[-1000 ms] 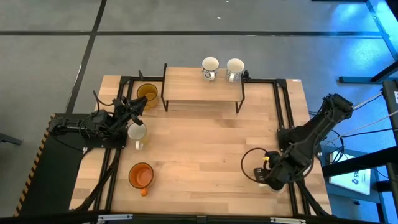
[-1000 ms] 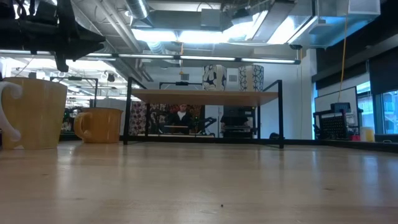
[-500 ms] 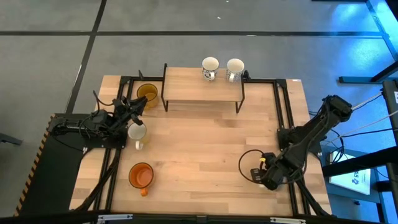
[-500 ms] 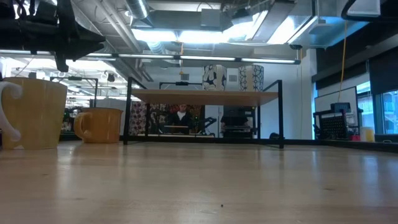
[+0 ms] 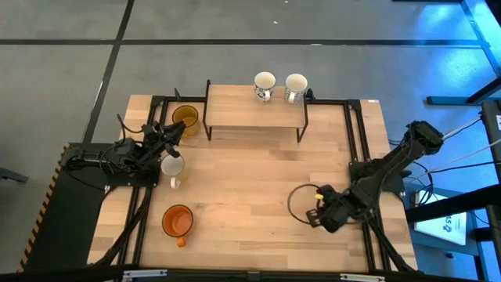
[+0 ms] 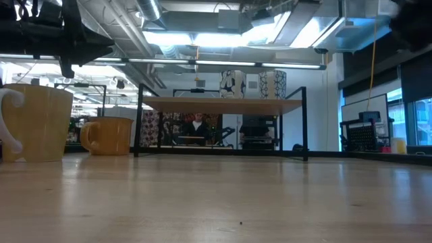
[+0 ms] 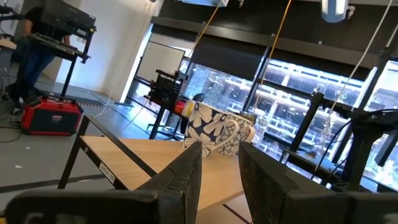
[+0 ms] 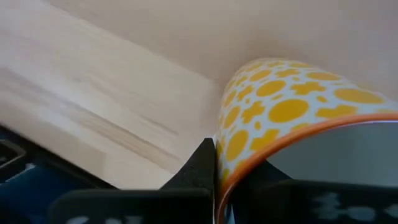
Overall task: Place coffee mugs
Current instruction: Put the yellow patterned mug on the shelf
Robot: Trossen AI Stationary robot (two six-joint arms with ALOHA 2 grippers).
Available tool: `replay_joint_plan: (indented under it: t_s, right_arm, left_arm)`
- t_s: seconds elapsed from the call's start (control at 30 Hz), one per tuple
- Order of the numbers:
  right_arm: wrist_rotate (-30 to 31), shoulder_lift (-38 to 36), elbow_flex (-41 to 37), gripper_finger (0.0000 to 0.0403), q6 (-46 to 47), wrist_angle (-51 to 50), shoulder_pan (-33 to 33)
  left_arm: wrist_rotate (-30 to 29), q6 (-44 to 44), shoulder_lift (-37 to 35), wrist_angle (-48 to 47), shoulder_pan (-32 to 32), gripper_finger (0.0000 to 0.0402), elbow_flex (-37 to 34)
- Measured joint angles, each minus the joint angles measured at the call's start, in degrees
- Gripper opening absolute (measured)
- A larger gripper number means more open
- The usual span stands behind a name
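My right gripper (image 5: 317, 216) is at the near right of the table, shut on a white mug with yellow-orange dots and an orange rim (image 8: 280, 106). My left gripper (image 5: 169, 139) waits at the table's left, open and empty (image 7: 221, 155), between an amber mug (image 5: 185, 117) and a white mug (image 5: 172, 165), both standing on the table. A bright orange mug (image 5: 178, 221) stands near the front left. Two patterned white mugs (image 5: 264, 83) (image 5: 296, 84) stand at the far edge of the wooden rack (image 5: 256, 110). My right gripper holds the dotted mug by its rim (image 8: 231, 177). One finger (image 8: 202, 165) lies on the outside of the wall; the other reaches inside the mug. The mug is tilted, its mouth turned toward the wrist. I cannot tell whether it is clear of the table.
A black cable loop (image 5: 296, 197) lies beside my right gripper. Black frame rails (image 5: 356, 149) run along the table's left and right sides. The bare wood in the table's middle (image 5: 250, 188) holds nothing. In the low view the rack (image 6: 223, 104) stands at the back with people behind it.
My right gripper has gone toward the table's left and a little toward the far edge. The cable loop has shifted left with it. In the low view a dark blur has come in at the upper right.
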Motion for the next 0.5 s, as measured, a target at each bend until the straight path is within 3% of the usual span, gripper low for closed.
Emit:
replay_joint_plan:
  t_s: [0.3,0.5]
  right_arm:
    - [2.9,0.5,7.5,0.0007,-36.0,-0.5,-18.6]
    - [0.1,7.5,17.0,0.0005,-55.8,-2.4,-27.5]
  left_arm:
    - [0.6,0.0,0.0,-3.2,0.0,0.0101,0.0]
    - [1.4,-0.2,0.0,-3.4,0.0,0.0101,0.0]
